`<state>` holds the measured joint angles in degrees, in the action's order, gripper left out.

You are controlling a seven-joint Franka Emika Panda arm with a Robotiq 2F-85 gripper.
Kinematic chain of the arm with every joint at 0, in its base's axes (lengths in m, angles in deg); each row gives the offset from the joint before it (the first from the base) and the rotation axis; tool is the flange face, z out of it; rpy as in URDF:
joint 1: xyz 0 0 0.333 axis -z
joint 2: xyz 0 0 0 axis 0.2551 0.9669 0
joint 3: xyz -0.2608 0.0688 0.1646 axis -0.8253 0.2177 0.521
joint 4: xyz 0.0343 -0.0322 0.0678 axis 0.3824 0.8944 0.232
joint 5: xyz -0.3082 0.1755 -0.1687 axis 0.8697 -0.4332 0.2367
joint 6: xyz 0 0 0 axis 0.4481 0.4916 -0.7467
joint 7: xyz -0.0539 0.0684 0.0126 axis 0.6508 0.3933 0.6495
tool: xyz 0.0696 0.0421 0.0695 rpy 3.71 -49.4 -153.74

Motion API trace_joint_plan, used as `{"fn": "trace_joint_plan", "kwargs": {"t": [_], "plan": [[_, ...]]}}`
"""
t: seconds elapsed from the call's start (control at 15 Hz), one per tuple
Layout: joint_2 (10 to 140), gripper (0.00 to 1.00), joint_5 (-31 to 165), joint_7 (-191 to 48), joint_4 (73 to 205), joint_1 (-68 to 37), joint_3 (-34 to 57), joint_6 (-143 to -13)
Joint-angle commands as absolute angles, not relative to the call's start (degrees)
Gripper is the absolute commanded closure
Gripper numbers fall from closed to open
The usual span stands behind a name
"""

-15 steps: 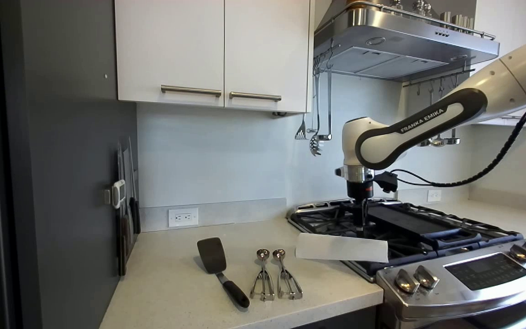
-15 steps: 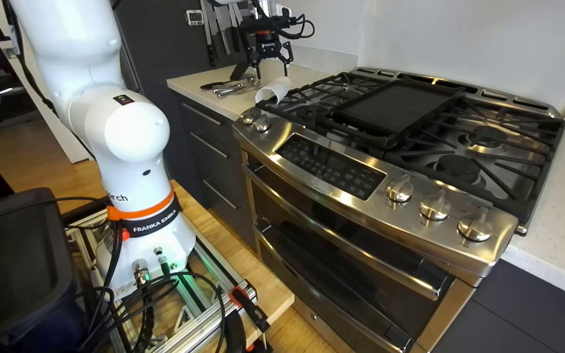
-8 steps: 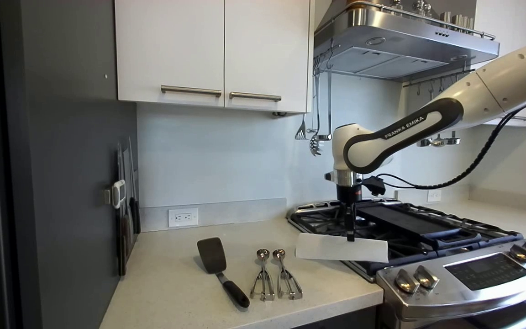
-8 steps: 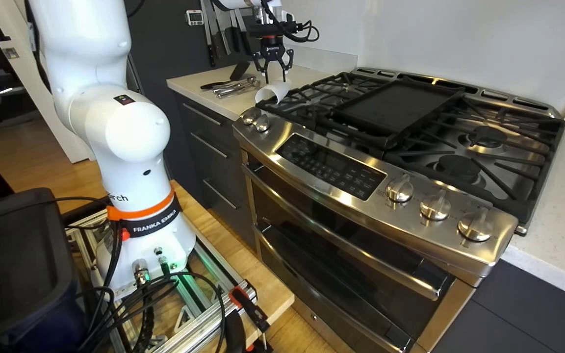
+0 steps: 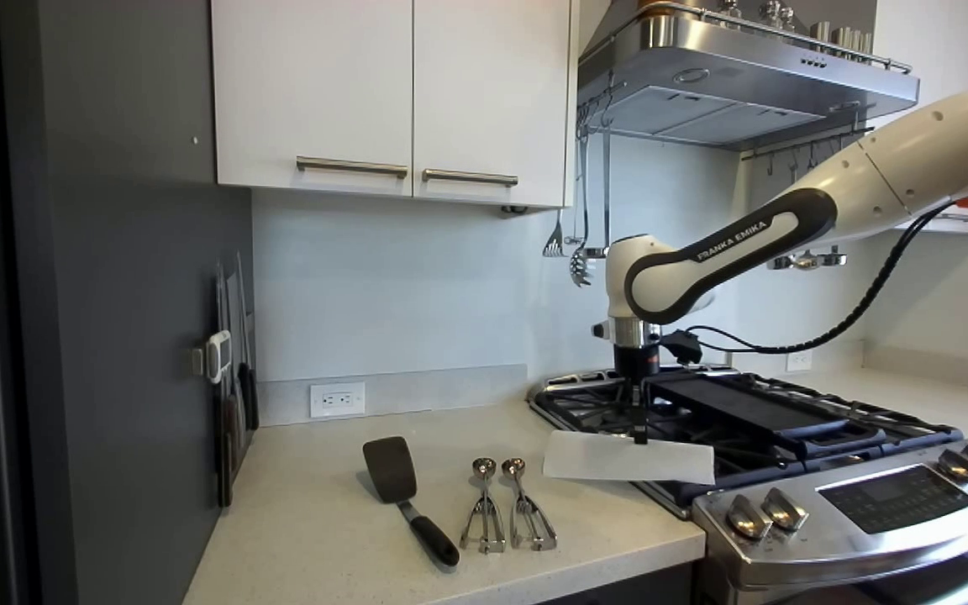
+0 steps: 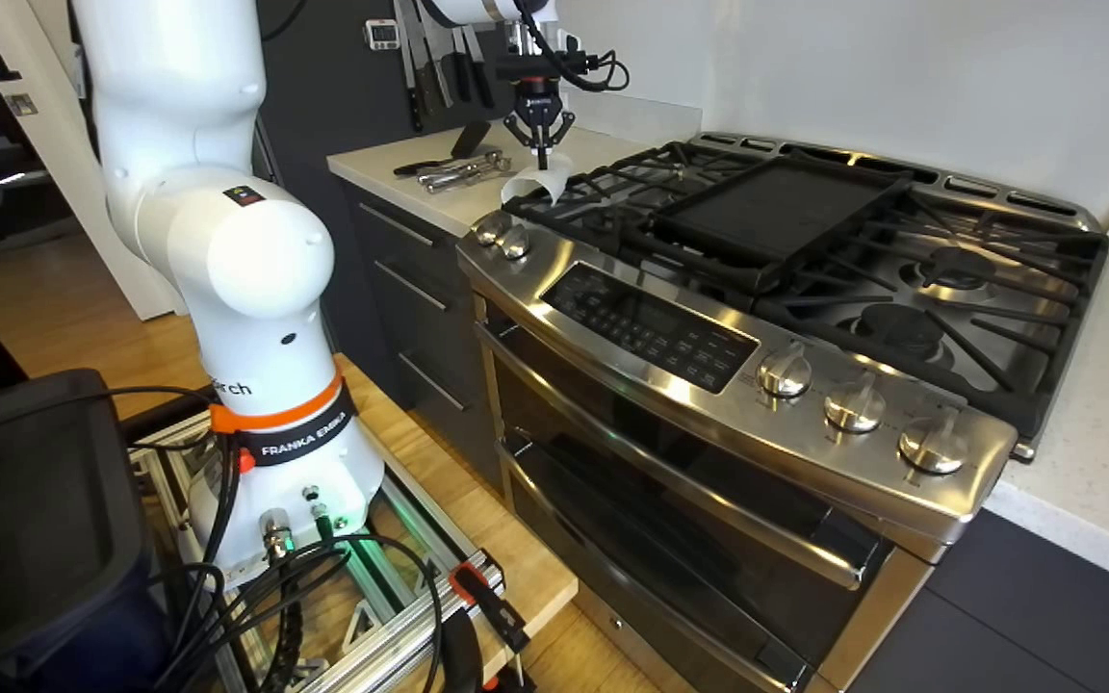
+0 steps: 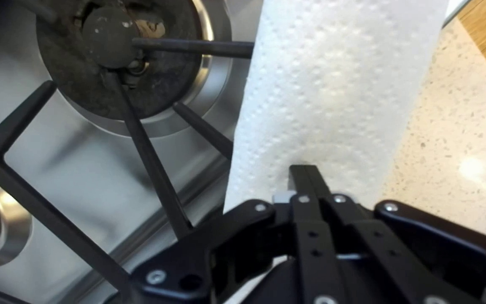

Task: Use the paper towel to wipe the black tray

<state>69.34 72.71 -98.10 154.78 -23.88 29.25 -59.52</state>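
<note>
The white paper towel [image 5: 589, 458] lies across the seam between the counter and the stove, curled into an arch in an exterior view [image 6: 522, 185]. My gripper [image 5: 640, 439] points straight down over the towel's middle. In the wrist view the gripper's [image 7: 305, 168] fingers meet, with the embossed towel [image 7: 336, 80] around their tips. The towel dips and gathers at the fingertips, so a bit of it appears pinched; the pinch itself is hidden. The black tray [image 6: 786, 207] rests flat on the grates at the stove's centre, apart from the gripper, and is out of the wrist view.
Black grates [image 7: 150, 156] and a burner [image 7: 112, 38] lie beside the towel. On the counter are a black spatula [image 5: 390, 469] and two metal scoops [image 5: 484, 508]. Stove knobs [image 5: 749, 517] line the front. The range hood [image 5: 744, 76] hangs above, with utensils hanging on hooks.
My gripper has moved left and down onto the towel in an exterior view. Its fingers went from apart to together, and the towel's arch has dipped and shifted slightly where they meet it.
</note>
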Motion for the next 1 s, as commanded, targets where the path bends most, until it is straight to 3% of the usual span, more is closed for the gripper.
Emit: {"fn": "trace_joint_plan", "kwargs": {"t": [0.0,0.4,0.47,0.53,0.93], "plan": [[68.46,1.00,70.76,-99.10,154.18,-24.08,28.77,-57.50],[67.26,1.00,69.28,-98.69,154.82,-24.11,28.66,-56.90],[66.84,0.74,68.46,-98.51,155.07,-24.14,28.80,-57.18],[66.39,0.73,67.95,-98.53,155.34,-24.26,28.93,-57.70],[66.80,0.29,70.20,-96.37,155.32,-24.76,28.30,-62.87]]}}
